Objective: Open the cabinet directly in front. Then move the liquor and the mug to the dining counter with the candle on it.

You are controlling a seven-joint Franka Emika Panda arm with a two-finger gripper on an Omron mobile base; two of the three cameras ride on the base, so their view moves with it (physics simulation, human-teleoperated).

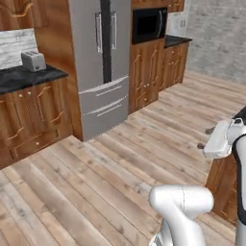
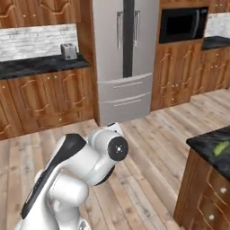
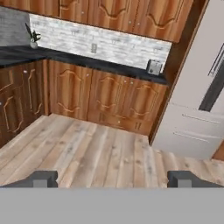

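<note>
Looking along the hand: gripper (image 3: 112, 179) spread wide, two dark fingertips (image 3: 41, 178) far apart at the bottom of the hand view, nothing between them, only bare wooden plank floor (image 3: 96, 153) beneath.

Nearest to the base, white arm (image 2: 85, 166) bent over the floor, elbow joint facing the right base camera. In the left base view the hand (image 1: 218, 139) sits at the right edge, white housing with small dark tips pointing left over the planks.

Just beside the arm on its right, corner of the dining counter (image 2: 215, 150): black marble top with white veins over wooden drawer fronts, something green lying on the slab, too small to name. Neither liquor nor mug can be made out on it.

Middle distance: open plank floor, nothing on it.

Far side, left to right: lower wooden cabinets (image 2: 49, 101) under a narrow black counter (image 2: 40, 65) with white brick backsplash; silver toaster (image 2: 68, 51) on that counter near the fridge. Small potted plant (image 3: 33, 38) at the counter's far left corner in the hand view. Upper wooden wall cabinet (image 3: 122, 13) doors with curved raised panels above the backsplash, shut. Stainless fridge (image 2: 125, 58), double doors over two drawers. Beyond it, black microwave (image 2: 183, 24) set in a tall wooden unit.
</note>
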